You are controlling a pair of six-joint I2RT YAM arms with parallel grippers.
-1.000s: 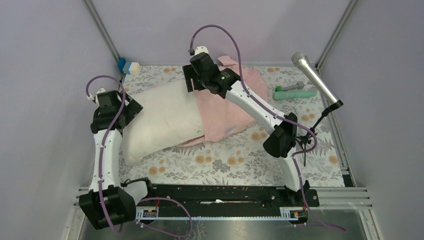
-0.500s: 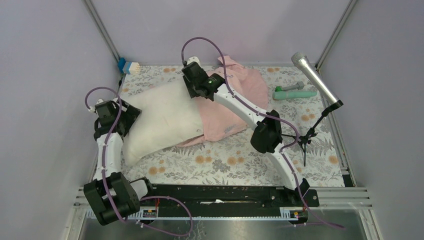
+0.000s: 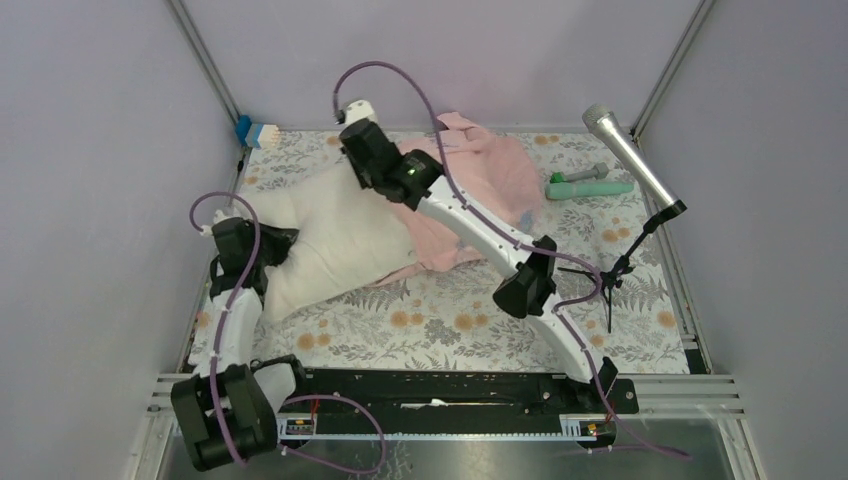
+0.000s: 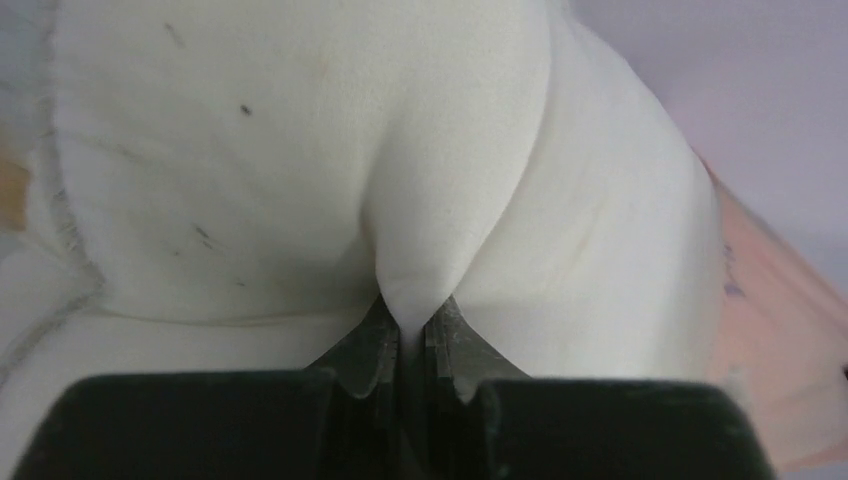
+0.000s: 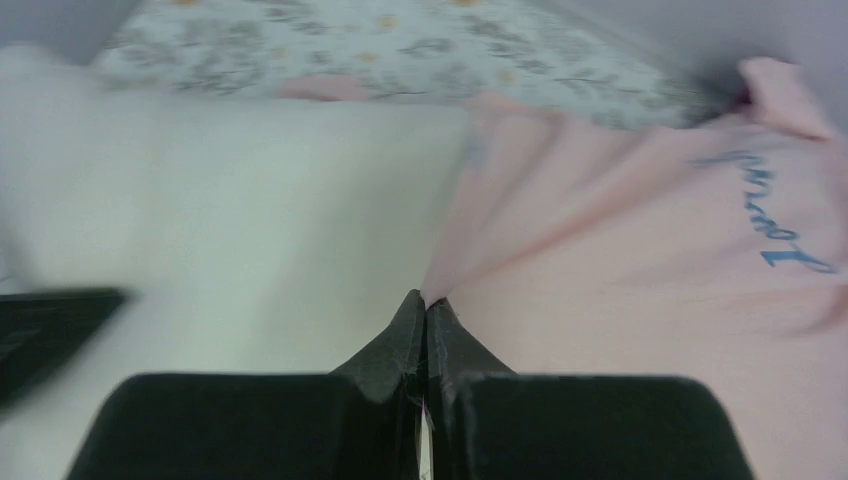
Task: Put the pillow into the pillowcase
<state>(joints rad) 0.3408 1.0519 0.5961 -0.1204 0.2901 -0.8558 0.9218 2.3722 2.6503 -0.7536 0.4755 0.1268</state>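
Pinching a raised fold of the plump off-white rectangular fabric pillow (image 4: 250, 180) with the left gripper (image 4: 410, 328), jaws almost together with only cloth between them. Gripping at the pillow end nearest the left edge of the floral-patterned table cloth (image 3: 450, 320), probably to anchor the pillow or push it from behind

Pinching the hem of the thin pale pink fabric pillowcase (image 5: 640, 260) with the right gripper (image 5: 425, 308), jaws fully closed on the pink edge right where it meets the pillow. Looks like taking hold of the mouth so as to drag it over the pillow end

Pillow on the left half of the table cloth, lying diagonally from its near-left toward its far middle. Pillowcase bunched on the far middle of the table cloth, touching the pillow's far end, dark cursive print facing up

Cannot tell whether any of the pillow is inside yet; most of it plainly bare, so judging insertion as barely begun

Risk: holding a single layer of hem instead of an open mouth, so pulling could just slide the case over the top
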